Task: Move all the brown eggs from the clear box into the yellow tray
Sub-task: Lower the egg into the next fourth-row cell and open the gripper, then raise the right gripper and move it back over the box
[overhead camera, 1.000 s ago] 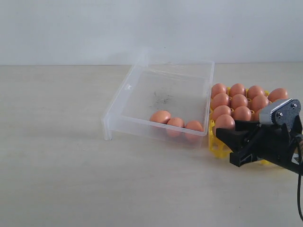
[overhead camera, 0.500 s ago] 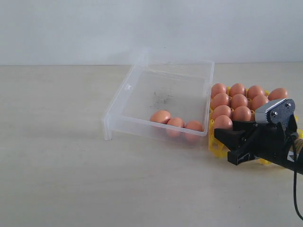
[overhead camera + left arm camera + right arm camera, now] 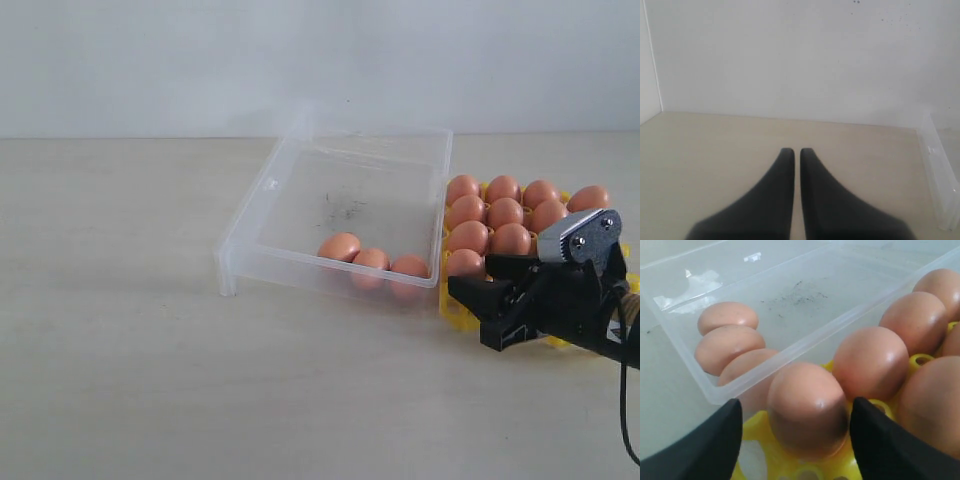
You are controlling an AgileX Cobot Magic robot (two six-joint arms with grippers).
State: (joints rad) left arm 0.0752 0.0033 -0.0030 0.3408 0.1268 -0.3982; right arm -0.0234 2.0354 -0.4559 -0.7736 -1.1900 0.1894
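Brown eggs (image 3: 371, 258) are sitting three in the clear box (image 3: 262, 200), others in the yellow tray (image 3: 458, 312), on a counter (image 3: 120, 350) before a white wall (image 3: 200, 60). Right end effector (image 3: 470, 310) is straddling one tray egg (image 3: 807, 410), spread; left end effector (image 3: 796, 152) is hanging pressed together.

Right end effector (image 3: 478, 300), black with a grey metal wrist block (image 3: 580, 235), reaches in from the lower right of the exterior view and points left. Its fingers (image 3: 715, 445) stand wide apart. Left end effector (image 3: 796, 152), low centre of its wrist view, is closed, with only a thin slit between its black fingers.
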